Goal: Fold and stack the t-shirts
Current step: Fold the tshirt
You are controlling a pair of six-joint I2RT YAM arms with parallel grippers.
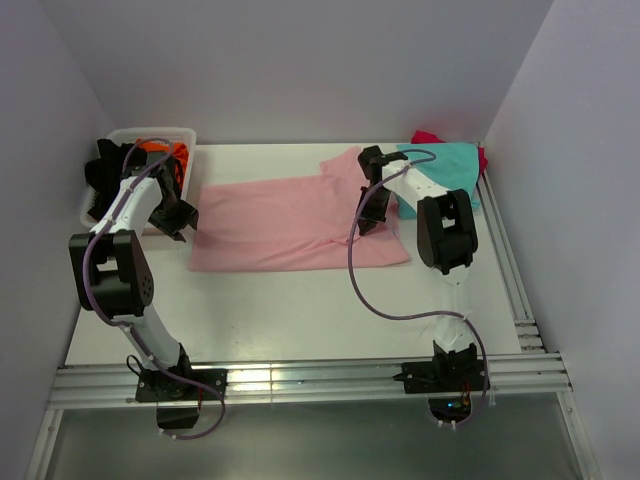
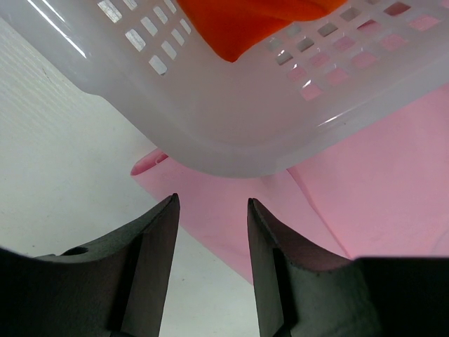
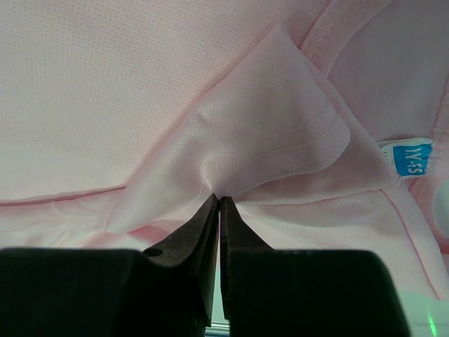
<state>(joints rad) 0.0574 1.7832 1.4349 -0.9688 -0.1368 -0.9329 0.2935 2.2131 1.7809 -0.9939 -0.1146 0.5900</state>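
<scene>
Pink t-shirt point(image 3: 266, 133) fold, tip hidden between right fingers point(image 3: 188, 242)

A white table point(image 1: 300, 310) fills the middle of the booth, its top matt and evenly lit, with only soft shadows. At twelve o'clock stands a plain, pale back wall point(image 1: 300, 70). A left-hand wall point(image 1: 40, 150) at nine o'clock and a right-hand wall point(image 1: 585, 150) at three o'clock share its faint lilac tint. Silver metal rails point(image 1: 320, 385) run along the table's six o'clock edge, catching a bright glint. Shorter side rails point(image 1: 515, 290) line the three o'clock edge. Past the six o'clock rails lies a dull grey panel point(image 1: 300, 450).
</scene>
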